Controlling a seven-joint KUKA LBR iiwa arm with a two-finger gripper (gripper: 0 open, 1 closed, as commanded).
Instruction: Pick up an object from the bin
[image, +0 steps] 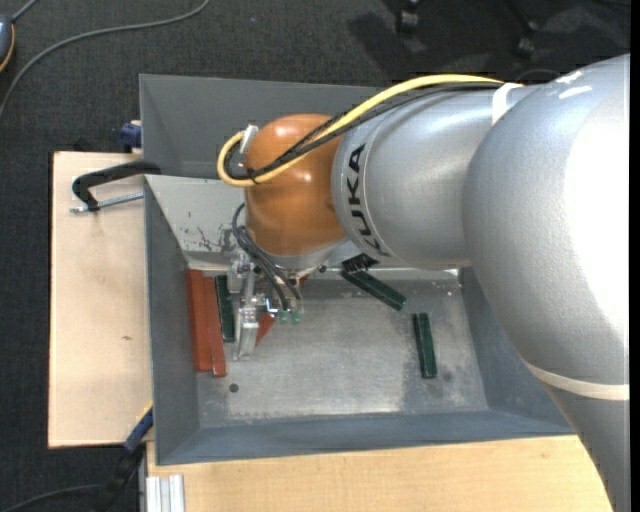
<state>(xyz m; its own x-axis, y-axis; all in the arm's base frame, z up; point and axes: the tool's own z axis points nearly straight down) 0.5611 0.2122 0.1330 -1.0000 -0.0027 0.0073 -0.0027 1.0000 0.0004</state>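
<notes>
Red-brown long flat bar (207, 325) unlifted on the grey metal bin (330, 405) floor; gripper (248, 335) low just beside it. I cannot tell whether it grips anything. Pick pending.

Place: I took it for a robotics lab.
Arm: I was running a big silver KUKA-branded industrial arm (480, 180), orange-capped at the wrist.
Floor: I saw dark carpet (300, 40) with a thin pale cable (60, 45) trailing loose.
Workspace: a grey sheet-metal bin (170, 380) sat beneath.
</notes>
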